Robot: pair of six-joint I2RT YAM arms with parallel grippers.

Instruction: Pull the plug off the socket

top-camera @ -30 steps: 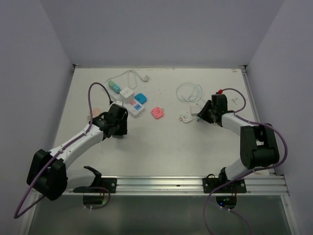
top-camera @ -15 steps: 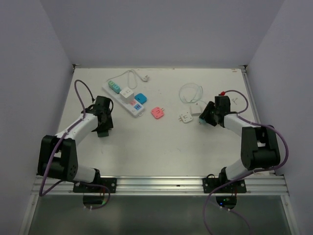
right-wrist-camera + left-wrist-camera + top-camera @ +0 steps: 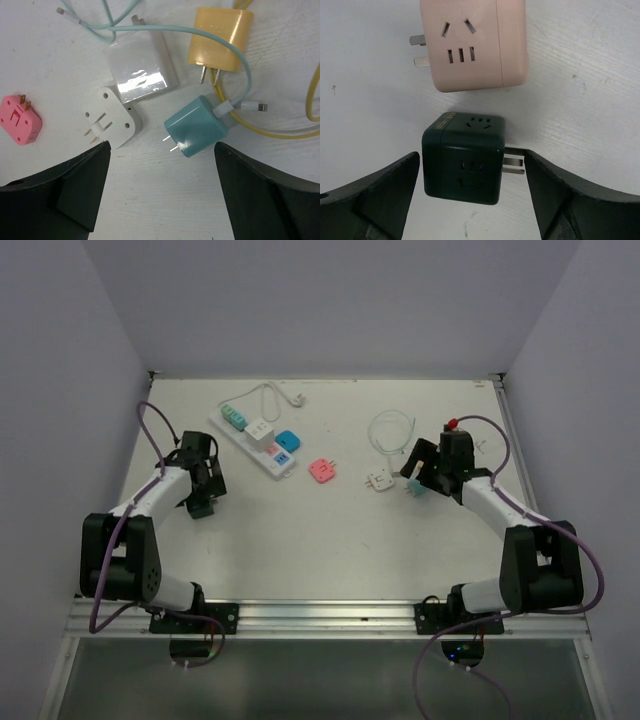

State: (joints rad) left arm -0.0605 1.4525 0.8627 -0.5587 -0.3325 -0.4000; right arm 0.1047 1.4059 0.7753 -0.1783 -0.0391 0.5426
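Observation:
The socket (image 3: 254, 444), a long white power strip, lies at the back left with a teal plug (image 3: 234, 417) and a white cube plug (image 3: 260, 429) on it. My left gripper (image 3: 202, 488) is to its left, apart from it. In the left wrist view this gripper (image 3: 472, 175) is open astride a dark green cube adapter (image 3: 464, 157) that lies on the table, its prongs pointing right. My right gripper (image 3: 162, 170) is open at the right side, with a teal charger (image 3: 197, 125) lying just ahead of its fingertips.
A pale pink cube adapter (image 3: 475, 45) lies just beyond the green one. Near the right gripper are a white flat adapter (image 3: 111, 117), a white charger (image 3: 141, 67), a yellow charger (image 3: 220, 37) with its cable, and a pink adapter (image 3: 20, 120). A loose blue plug (image 3: 288, 438) lies beside the strip.
The left arm has drawn back left, away from the power strip, and its jaws have widened round the green cube. The right jaws have opened and the teal charger lies free.

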